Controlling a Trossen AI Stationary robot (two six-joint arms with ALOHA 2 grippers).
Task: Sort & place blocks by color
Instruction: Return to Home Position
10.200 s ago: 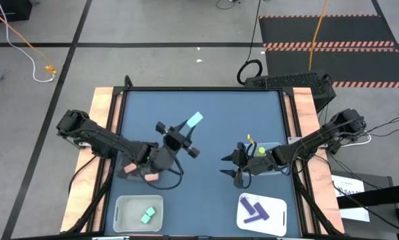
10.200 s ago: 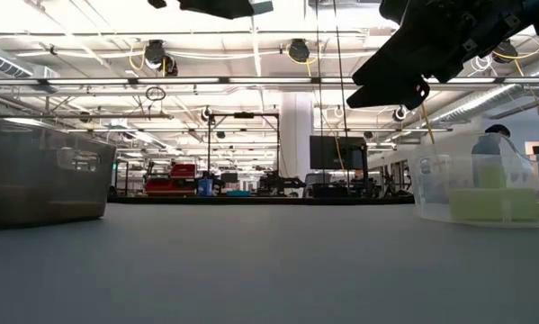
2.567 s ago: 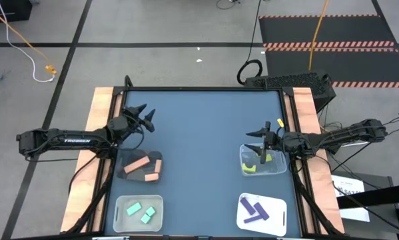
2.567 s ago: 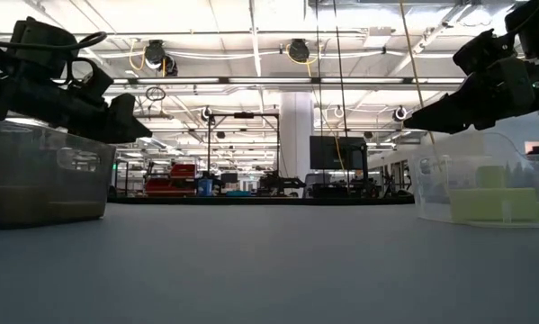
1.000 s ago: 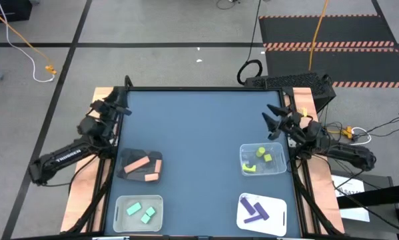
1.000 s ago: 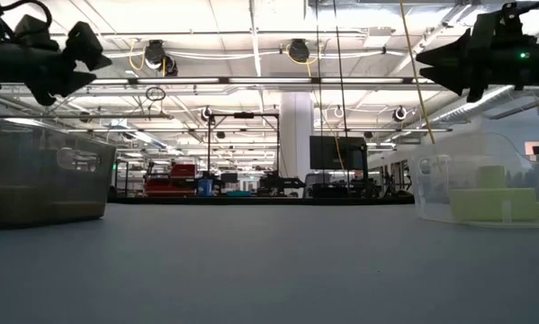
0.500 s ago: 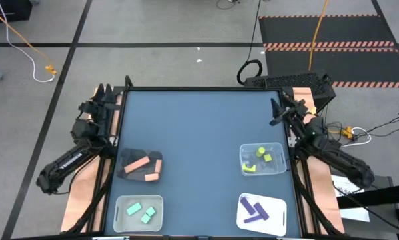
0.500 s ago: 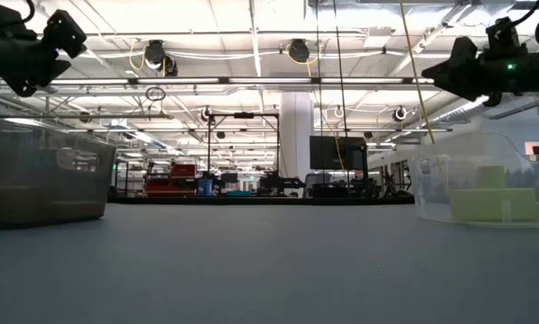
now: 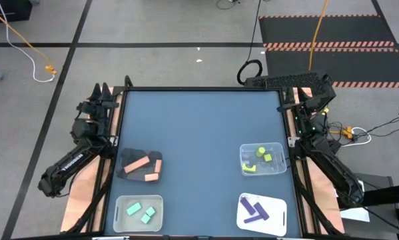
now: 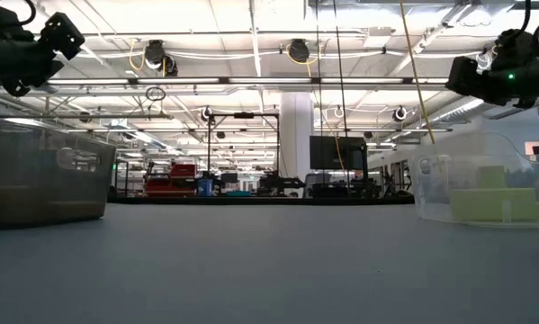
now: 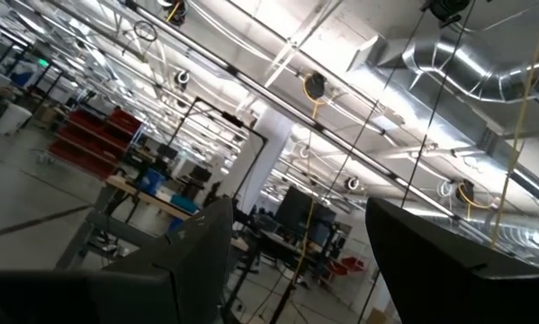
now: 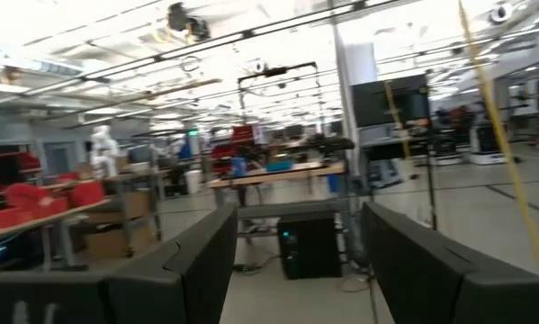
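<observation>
The blocks lie sorted in four containers near the table's front. Salmon-orange blocks (image 9: 144,166) rest on a dark tray, and mint-green blocks (image 9: 140,212) sit in a clear bin. Yellow-green blocks (image 9: 261,159) are in a clear tub, purple blocks (image 9: 255,211) on a white tray. My left gripper (image 9: 100,89) hangs open over the far left corner, empty. My right gripper (image 9: 292,103) is open over the far right edge, empty. Both wrist views show only the room between the spread fingers (image 11: 193,261) (image 12: 197,261).
The low view shows the dark tray (image 10: 44,175) at the left and the clear tub (image 10: 480,189) with yellow-green blocks at the right, with bare table between them. Wooden rails (image 9: 99,133) run along both table sides. A dark box (image 9: 286,81) stands beyond the far right corner.
Both arms have drawn back from the table's middle. My left gripper moved toward the far left corner, and my right gripper moved toward the far right corner and turned to point at the far edge. The mint-green block my left gripper held is now in the clear bin; the other blocks have stayed where they were.
</observation>
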